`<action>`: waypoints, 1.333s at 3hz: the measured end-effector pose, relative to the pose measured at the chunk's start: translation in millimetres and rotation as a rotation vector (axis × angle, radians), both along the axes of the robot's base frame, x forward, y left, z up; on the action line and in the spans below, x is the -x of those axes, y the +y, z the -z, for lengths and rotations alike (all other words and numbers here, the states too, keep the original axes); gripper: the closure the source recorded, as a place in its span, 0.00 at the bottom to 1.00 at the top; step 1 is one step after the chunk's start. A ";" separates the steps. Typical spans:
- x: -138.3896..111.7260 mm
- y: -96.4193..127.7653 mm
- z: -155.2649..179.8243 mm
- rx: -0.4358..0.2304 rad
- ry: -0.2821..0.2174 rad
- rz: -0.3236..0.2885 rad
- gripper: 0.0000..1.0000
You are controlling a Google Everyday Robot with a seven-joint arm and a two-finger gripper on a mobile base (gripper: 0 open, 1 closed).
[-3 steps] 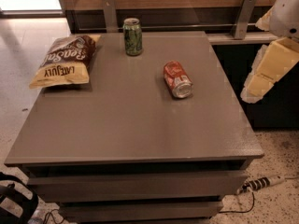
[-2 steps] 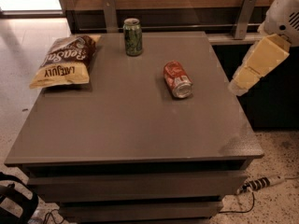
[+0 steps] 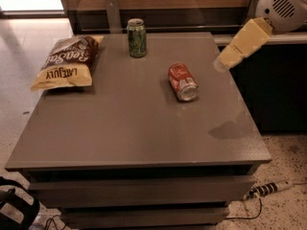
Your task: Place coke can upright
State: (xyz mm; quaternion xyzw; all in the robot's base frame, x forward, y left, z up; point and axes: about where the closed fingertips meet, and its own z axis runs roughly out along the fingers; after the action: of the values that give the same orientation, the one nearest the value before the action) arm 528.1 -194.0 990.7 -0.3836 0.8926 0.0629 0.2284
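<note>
The red coke can lies on its side on the grey table, right of the middle, its silver end facing the front. My gripper reaches in from the upper right on a cream-coloured arm and hovers above the table's right edge, to the right of the can and apart from it.
A green can stands upright at the table's back edge. A chip bag lies at the back left. A dark counter stands to the right. A power strip lies on the floor at the lower right.
The arm has swung left and back, bringing my gripper from beside the table's right edge to above it, closer to the coke can. The cans and bag have not moved.
</note>
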 end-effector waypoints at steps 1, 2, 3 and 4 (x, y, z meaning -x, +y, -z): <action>-30.2 4.6 -10.7 -0.015 0.008 0.048 0.00; -55.4 10.7 -17.2 -0.033 0.009 0.081 0.00; -70.6 21.8 -15.1 -0.061 0.007 0.109 0.00; -80.9 35.9 -0.4 -0.064 0.049 0.149 0.00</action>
State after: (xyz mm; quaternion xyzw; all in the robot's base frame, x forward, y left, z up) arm 609.0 -158.2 991.1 -0.3071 0.9215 0.0837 0.2226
